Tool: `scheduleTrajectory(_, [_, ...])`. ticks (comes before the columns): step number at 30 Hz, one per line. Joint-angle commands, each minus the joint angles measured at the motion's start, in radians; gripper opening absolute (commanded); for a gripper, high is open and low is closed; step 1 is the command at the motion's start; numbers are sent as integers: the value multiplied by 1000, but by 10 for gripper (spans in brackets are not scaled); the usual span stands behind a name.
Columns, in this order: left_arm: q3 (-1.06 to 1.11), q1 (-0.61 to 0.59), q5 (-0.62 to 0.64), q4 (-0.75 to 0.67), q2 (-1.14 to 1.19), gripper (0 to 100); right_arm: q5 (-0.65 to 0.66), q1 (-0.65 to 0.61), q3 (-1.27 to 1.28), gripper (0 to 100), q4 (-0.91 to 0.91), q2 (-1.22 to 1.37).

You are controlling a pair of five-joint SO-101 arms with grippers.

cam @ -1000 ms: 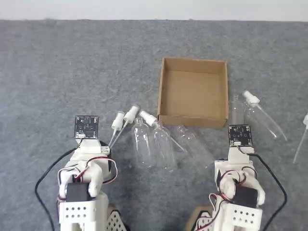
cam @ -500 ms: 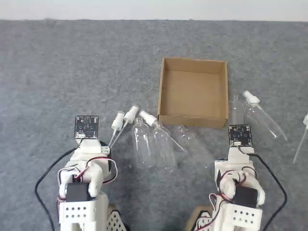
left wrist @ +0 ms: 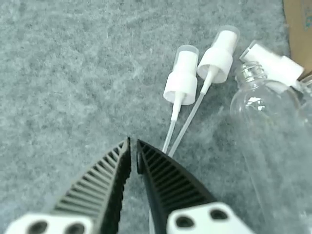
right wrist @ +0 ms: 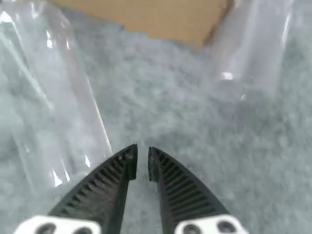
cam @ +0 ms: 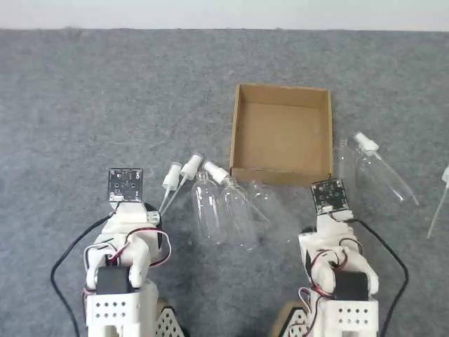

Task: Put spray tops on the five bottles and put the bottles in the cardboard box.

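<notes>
Now the right claw (right wrist: 142,156), nearly closed and empty, has swung toward a bottle (right wrist: 53,107) lying just beside it, likely beginning a pickup; the empty box (right wrist: 146,17) sits ahead. Left claw (left wrist: 132,148), likewise, faces spray tops (left wrist: 183,78).

a grey, felt-like mat (cam: 105,91) covers the table — its nap mottled and slightly fuzzy under soft, even light that casts only faint shadows. along the far side runs a pale, plain strip (cam: 210,14) — wall or backdrop, hard to tell.
</notes>
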Motion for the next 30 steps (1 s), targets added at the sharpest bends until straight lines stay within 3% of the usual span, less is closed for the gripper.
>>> scheduleTrajectory(1, [-5,-3,-3,-12,-9,15,-3,-13,15,10,-91,-18])
scheduleTrajectory(5, [-5,-2,-3,15,-12,15,15,-19,-34,10,-137,-18])
scheduleTrajectory(10, [-5,-2,-3,15,-12,15,272,36,-173,10,-54,-18])
scheduleTrajectory(16, [-5,-2,-3,15,-12,15,321,81,-393,13,47,-13])
scheduleTrajectory(19, [-5,-2,-3,15,-12,15,345,139,-462,74,50,30])
scheduleTrajectory(23, [-5,-2,-3,15,-12,14,365,205,-571,122,-7,248])
scheduleTrajectory(30, [-5,-2,-3,15,-12,14,468,317,-933,176,-39,862])
